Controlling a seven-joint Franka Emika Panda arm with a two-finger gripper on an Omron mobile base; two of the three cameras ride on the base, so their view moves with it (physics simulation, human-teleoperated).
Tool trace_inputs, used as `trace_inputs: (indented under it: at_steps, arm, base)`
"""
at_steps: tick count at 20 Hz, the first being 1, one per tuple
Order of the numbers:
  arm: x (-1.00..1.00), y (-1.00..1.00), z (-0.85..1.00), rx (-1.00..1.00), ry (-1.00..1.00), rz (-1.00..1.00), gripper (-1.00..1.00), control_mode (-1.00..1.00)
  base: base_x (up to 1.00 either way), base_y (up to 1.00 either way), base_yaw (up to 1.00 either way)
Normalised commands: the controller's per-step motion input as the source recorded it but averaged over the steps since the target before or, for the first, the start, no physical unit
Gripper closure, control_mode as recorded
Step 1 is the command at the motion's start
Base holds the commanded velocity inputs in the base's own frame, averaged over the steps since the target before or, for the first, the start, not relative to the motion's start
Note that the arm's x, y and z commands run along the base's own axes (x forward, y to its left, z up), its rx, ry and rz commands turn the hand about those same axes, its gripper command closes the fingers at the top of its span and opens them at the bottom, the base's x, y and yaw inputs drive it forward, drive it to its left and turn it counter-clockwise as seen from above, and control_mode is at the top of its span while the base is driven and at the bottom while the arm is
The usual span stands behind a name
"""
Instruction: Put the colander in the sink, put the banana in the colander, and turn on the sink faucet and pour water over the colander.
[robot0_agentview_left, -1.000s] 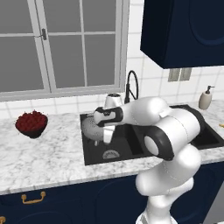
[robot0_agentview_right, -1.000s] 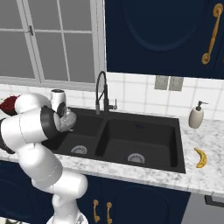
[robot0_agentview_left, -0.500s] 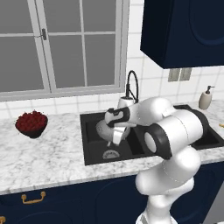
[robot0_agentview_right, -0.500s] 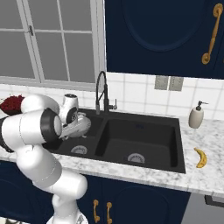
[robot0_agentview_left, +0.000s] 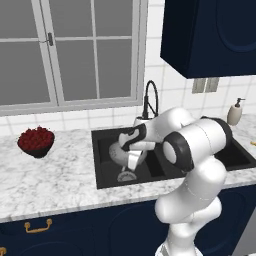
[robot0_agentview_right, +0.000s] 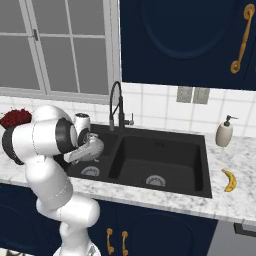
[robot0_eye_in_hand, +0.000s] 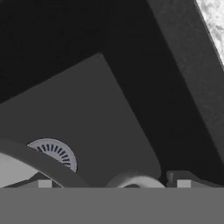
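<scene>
In the left base view the white arm reaches from the lower right to the middle of the frame, where its jaws hang over the left basin of the black sink. The silver colander sits between them, tilted, above the basin floor. The jaws stand wide, one on each side of the colander; whether they press on it cannot be told.

In the hand view the colander's rim curves across the lower left of the frame, one loop handle shows at the bottom middle, and a round steel drain lies just behind the rim on the dark basin floor.

In the right base view the banana lies on the marble desk at the right edge, well apart from the colander, beyond the right basin. Farther back, the black faucet rises behind the divider, and a soap dispenser stands at the sink's far right corner. A dark bowl of red fruit rests at the left of the left base view.
</scene>
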Motion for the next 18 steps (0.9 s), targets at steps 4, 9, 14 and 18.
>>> trace_inputs:
  at_steps: [4, 9, 14, 18]
  arm:
    - [0.0, 0.02, -0.16, 0.0, 0.08, 0.0, 1.0, -1.0]
    - [0.03, 0.04, -0.15, 0.0, 0.05, 0.0, 1.0, -1.0]
    - [0.02, 0.03, -0.05, 0.0, 0.03, 0.0, 1.0, -1.0]
    - [0.01, 0.02, -0.06, 0.0, 0.02, 0.0, 1.0, -1.0]
  base:
    - [0.0, 0.0, 0.0]
    - [0.0, 0.0, 0.0]
    - [0.0, 0.0, 0.0]
    - [0.0, 0.0, 0.0]
